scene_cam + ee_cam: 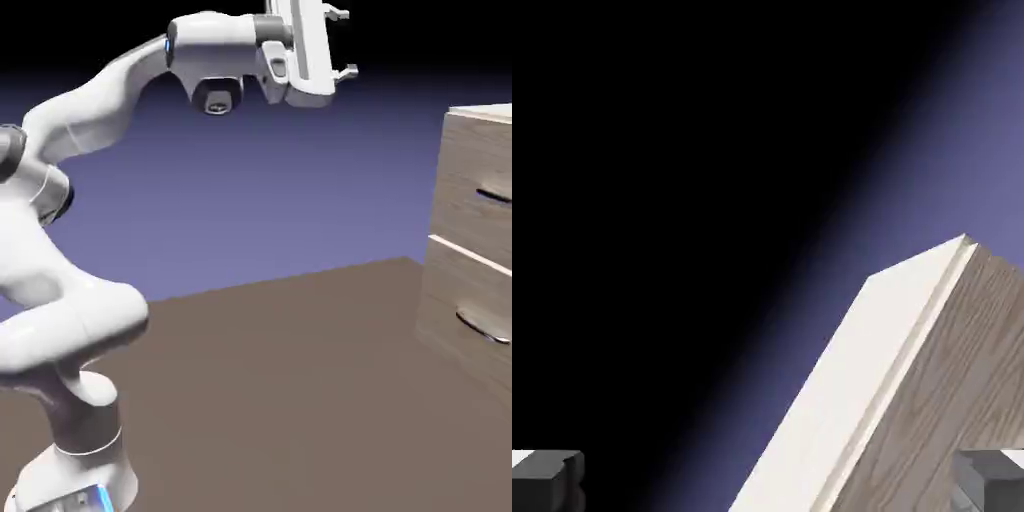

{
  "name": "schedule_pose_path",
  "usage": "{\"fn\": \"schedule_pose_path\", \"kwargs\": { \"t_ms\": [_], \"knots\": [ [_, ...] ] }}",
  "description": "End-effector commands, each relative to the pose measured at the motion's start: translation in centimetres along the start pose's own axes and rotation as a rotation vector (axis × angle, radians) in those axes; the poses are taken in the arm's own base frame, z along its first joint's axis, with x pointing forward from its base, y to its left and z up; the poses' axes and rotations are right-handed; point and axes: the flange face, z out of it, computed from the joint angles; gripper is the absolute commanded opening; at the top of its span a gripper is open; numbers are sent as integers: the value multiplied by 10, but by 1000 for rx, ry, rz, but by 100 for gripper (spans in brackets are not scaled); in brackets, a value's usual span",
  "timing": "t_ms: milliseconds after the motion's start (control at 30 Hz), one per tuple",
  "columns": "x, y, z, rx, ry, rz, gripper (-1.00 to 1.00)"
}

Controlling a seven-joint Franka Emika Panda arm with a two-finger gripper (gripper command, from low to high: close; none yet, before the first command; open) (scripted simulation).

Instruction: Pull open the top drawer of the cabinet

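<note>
While the gripper (343, 42) hangs with fingers wide apart and empty, high above and well apart from the cabinet (470, 250), the top drawer (480, 185) faces the arm, its handle (495, 196) running horizontally across the front.

Beige cabinet (470, 240), top drawer (480, 175) closed

Pale wood-grain veneer, matt and finely streaked, covers the cabinet (470, 240) and its top drawer (478, 190), each front carrying a slim dark handle. The arm (90, 300) wears smooth, glossy white plastic. The table (290, 400) is flat, matt brown.
</note>
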Motion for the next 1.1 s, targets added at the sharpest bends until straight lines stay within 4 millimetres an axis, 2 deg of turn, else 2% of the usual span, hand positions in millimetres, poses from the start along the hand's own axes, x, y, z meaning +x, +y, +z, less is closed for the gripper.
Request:
{"fn": "schedule_pose_path", "kwargs": {
  "t_ms": [0, 200, 400, 500, 600, 700, 800, 867, 1067],
  "knots": [
    [-5, 5, 8, 5, -10, 14, 0],
    [-27, 49, 66, 12, -68, 102, 0],
    [-21, 112, 138, -19, -116, 208, 0],
    [-6, 148, 176, -43, -133, 272, 0],
    [17, 188, 213, -70, -143, 345, 0],
    [49, 230, 248, -97, -147, 429, 0],
    [89, 274, 279, -120, -145, 523, 0],
    [95, 280, 283, -123, -144, 537, 0],
    [88, 283, 324, -123, -144, 537, 0]
  ]
}}
